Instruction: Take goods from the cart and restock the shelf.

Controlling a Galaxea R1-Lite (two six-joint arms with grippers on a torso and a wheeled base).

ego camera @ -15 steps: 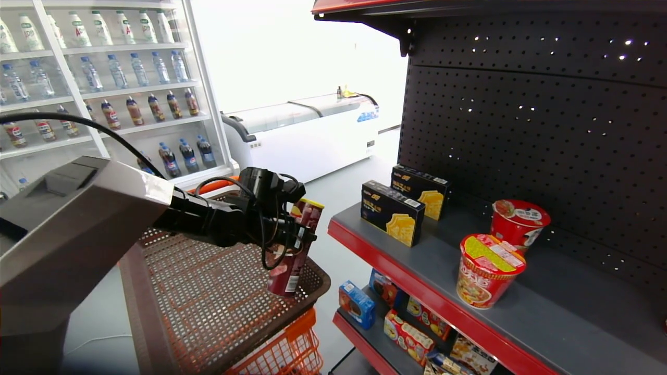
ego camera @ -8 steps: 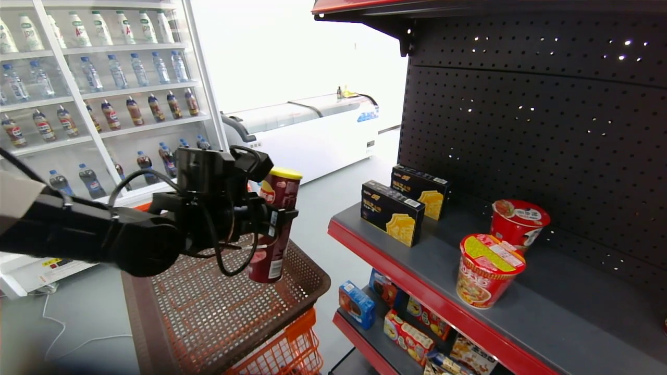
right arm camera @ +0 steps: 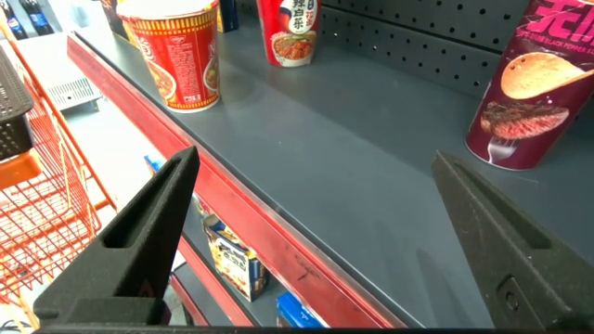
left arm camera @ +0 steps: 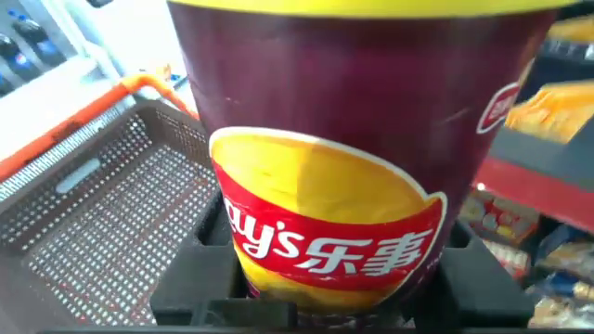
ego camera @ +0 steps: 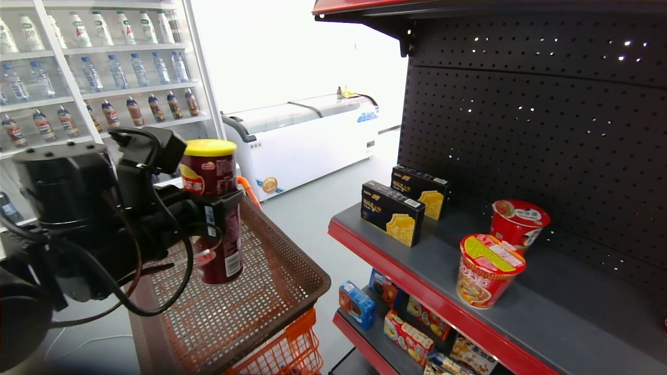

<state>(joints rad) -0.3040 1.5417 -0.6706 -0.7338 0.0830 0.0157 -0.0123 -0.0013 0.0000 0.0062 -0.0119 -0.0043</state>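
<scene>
Chip can [ego camera: 208,174] is the thing on the go right now. The left pincer [ego camera: 219,219] is clamped on its middle, one black finger on each side. The can stands straight up with its yellow lid on top. It hangs in the air over the brown basket of the cart [ego camera: 312,284], above the rim and not touching it. The shelf [ego camera: 552,317] is off to the robot's right, well apart from the can, with bare floor in between.

The right pincer [right arm camera: 325,241] is spread wide with nothing in it. It hangs over the grey shelf board, near the red front edge.

Two dark boxes [ego camera: 392,212] and two noodle cups [ego camera: 490,271] stand on the shelf, with a bare grey patch between them. A second can [right arm camera: 529,83], dark red too, stands on the same board, apart from the cups.

I think the step in hand is the carry. The can is out of the cart but not yet on the shelf. The next move calls for a swing across to the shelf, with the can upright and high enough to pass over the red edge. Then it needs a bare spot, a flat landing, and only after that can the pincer let go. It should not bump the cups or boxes.
</scene>
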